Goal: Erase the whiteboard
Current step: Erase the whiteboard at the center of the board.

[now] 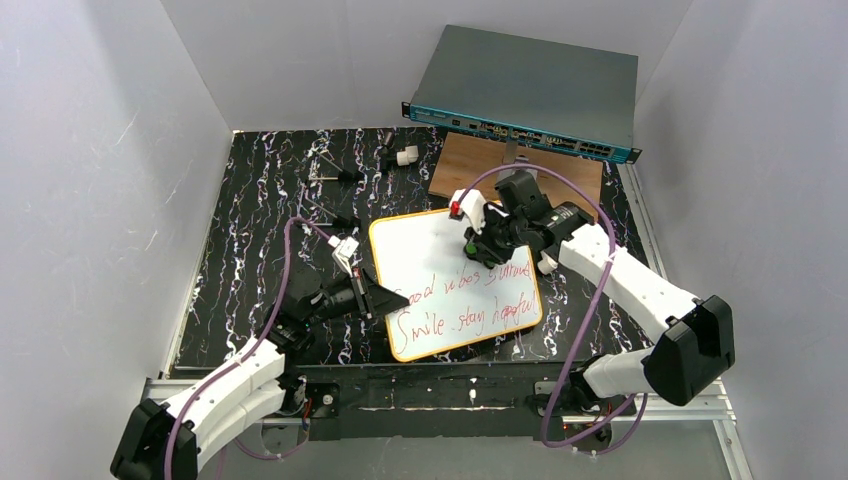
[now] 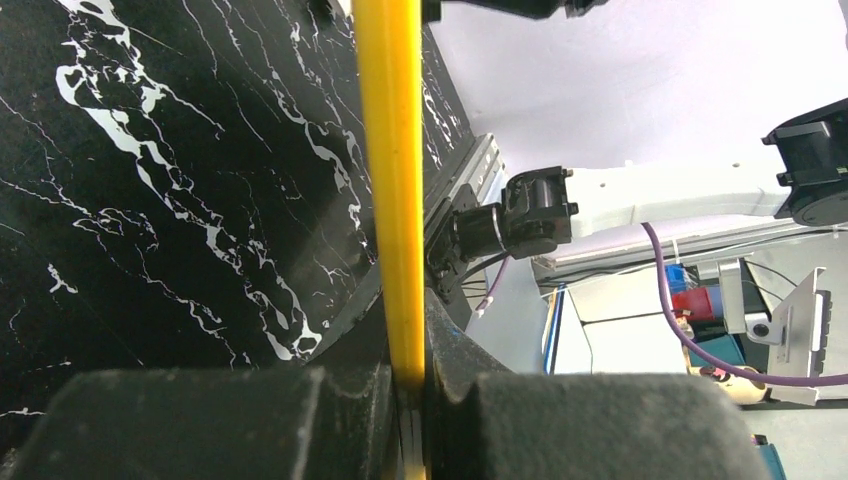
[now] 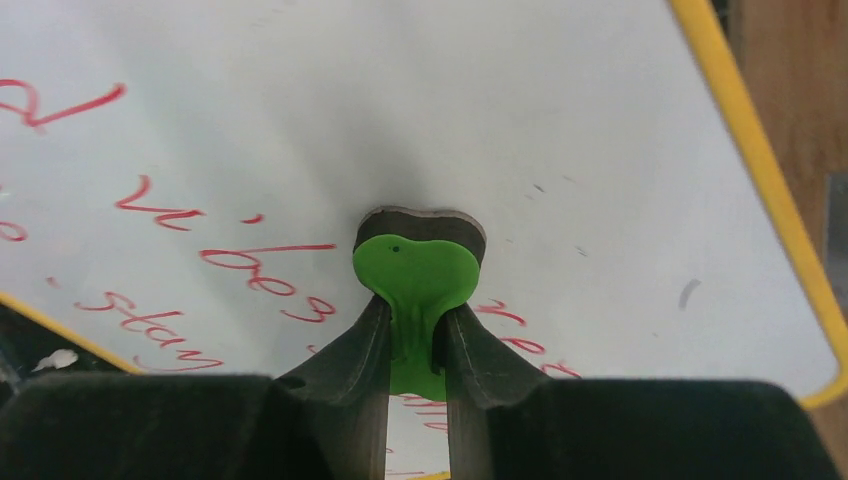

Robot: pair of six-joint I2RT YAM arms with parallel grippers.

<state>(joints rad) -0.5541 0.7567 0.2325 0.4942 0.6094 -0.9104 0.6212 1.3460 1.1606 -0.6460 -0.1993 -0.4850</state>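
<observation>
While my left pincer [image 2: 408,385] is clamped tight on the yellow frame [image 2: 390,150] at the left edge of the whiteboard [image 1: 430,250], the board is held up in the middle of the top view above the black marbled bench [image 1: 260,200], just below the wooden board [image 1: 470,160]. My right pincer [image 3: 415,345] is closed narrowly on the stem of a green eraser [image 3: 415,270], whose dark pad appears to rest on the white surface near the board's centre. Red writing [image 1: 465,305] fills the lower half of the board; the upper half looks clean. To do this stroke well, I judge I should press the pad flat, sweep down through the letters in overlapping passes, and let the left grip stop the board from sliding.
</observation>
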